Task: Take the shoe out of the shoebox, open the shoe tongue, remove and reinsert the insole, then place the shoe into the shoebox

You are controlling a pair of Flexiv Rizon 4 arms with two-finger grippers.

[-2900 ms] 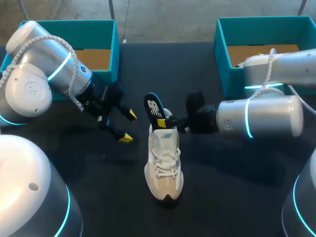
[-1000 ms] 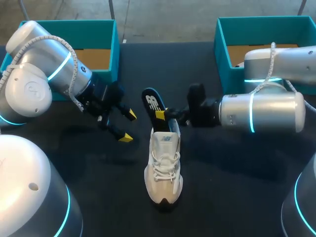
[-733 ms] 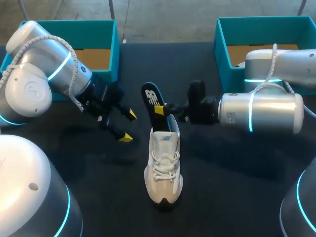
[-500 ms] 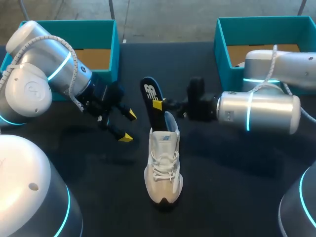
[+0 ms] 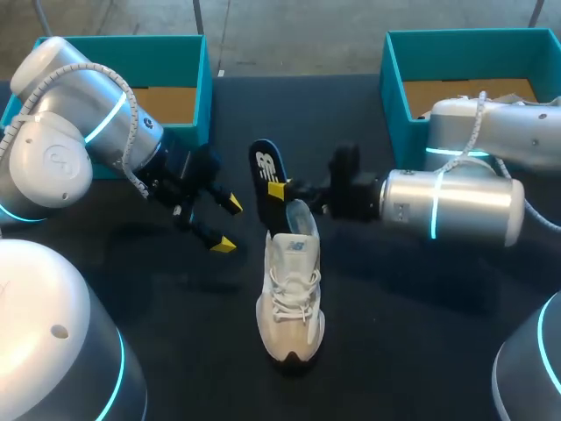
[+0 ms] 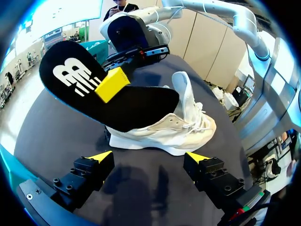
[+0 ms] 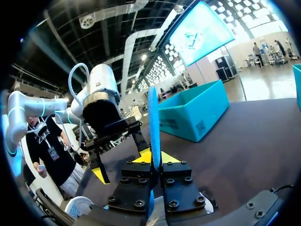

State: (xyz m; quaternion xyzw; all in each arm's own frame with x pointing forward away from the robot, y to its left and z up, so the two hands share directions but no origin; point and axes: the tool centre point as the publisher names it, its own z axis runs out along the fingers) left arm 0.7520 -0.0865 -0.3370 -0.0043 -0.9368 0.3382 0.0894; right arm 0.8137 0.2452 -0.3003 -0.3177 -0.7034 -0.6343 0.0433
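A white lace-up shoe (image 5: 291, 294) stands on the black table, toe toward the front edge. Its dark insole (image 5: 266, 175) with a white logo sticks up out of the heel opening, leaning toward the back left. My right gripper (image 5: 280, 190) comes in from the right and is shut on the insole. In the right wrist view the insole (image 7: 154, 125) shows edge-on, blue, pinched between the fingers of that gripper (image 7: 155, 159). My left gripper (image 5: 228, 224) hangs open to the shoe's left, empty. The left wrist view has the shoe (image 6: 178, 127) and insole (image 6: 94, 89) ahead of the open left gripper (image 6: 149, 157).
A teal shoebox (image 5: 203, 88) sits at the back left behind my left arm, also seen as the teal shoebox (image 7: 197, 117) in the right wrist view. A second teal box (image 5: 390, 88) sits at the back right, behind my right arm.
My right gripper has drawn the insole farther up and back out of the shoe's heel. The left arm has kept still.
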